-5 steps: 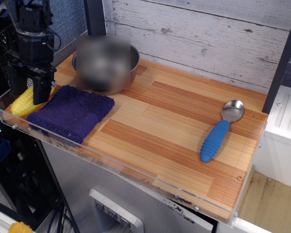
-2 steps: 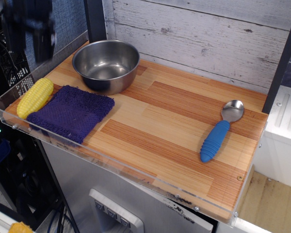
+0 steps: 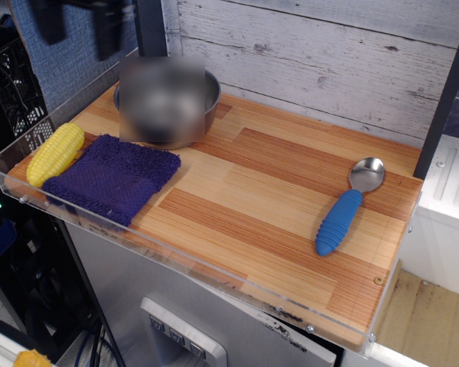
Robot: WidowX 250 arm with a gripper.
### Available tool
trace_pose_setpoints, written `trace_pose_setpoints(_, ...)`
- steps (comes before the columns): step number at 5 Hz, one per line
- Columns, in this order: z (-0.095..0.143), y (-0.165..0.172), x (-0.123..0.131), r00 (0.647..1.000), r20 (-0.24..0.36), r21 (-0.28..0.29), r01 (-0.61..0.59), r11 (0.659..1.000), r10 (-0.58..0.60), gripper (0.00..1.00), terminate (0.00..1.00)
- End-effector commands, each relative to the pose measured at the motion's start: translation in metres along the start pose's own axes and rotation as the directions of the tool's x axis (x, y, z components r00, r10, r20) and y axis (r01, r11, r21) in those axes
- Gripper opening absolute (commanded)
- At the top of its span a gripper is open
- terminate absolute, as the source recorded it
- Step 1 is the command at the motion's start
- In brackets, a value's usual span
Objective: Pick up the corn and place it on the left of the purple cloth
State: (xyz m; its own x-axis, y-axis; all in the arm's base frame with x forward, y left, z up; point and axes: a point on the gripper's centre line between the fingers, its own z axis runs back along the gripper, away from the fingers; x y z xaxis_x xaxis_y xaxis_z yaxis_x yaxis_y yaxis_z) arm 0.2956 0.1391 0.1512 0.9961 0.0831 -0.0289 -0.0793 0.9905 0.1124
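The yellow corn (image 3: 56,153) lies on the wooden table at the far left, touching the left edge of the purple cloth (image 3: 113,177). The cloth lies flat in front of the steel bowl. My gripper (image 3: 78,24) is high above the table at the top left, blurred by motion. Its two dark fingers (image 3: 107,34) stand apart with nothing between them. It is well above and behind the corn and touches nothing.
A steel bowl (image 3: 167,101), blurred out, stands behind the cloth. A blue-handled spoon (image 3: 343,214) lies at the right. A clear plastic rim (image 3: 176,264) runs along the table's front and left edges. A white plank wall stands behind.
One second ago my gripper was down at the corn. It has let go, risen and moved up and to the right. The corn stays beside the cloth.
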Motion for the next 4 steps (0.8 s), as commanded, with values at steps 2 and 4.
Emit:
trace_pose_setpoints(2,0.025,-0.011,0.004,0.983,0.159,-0.012,0.100,0.995,-0.097,1.00,0.00)
trace_pose_setpoints(4,0.032,-0.009,0.003,0.970,0.157,0.006,0.187,0.982,-0.186,1.00,0.00)
